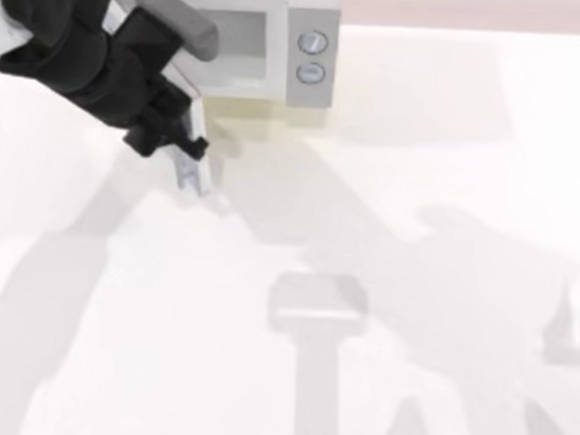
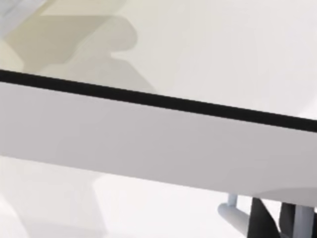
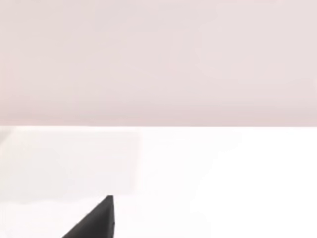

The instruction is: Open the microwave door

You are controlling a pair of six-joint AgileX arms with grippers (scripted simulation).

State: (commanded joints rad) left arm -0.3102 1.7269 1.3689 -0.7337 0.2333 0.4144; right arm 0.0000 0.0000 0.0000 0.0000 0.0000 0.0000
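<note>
From above, one small light-grey boxy microwave (image 1: 278, 44) sits at the upper left of the frame on the white worktop (image 1: 414, 233), its two round silver knobs (image 1: 312, 57) stacked on the side panel; no writing is legible. The flat grey microwave door (image 1: 195, 141) stands swung open, the pale cavity exposed. The black left hand (image 1: 173, 145) is at the door's outer edge; whether it is wide or narrow I cannot tell.

The left wrist view shows the door's pale edge (image 2: 148, 139) with a black strip.

The right wrist view shows only one dark fingertip (image 3: 96, 220) of the right hand over the worktop.

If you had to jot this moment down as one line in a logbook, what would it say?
microwave door: swung open, cavity showing | left gripper: at door's outer edge | microwave: top view's back left | right arm: out of top view
</note>
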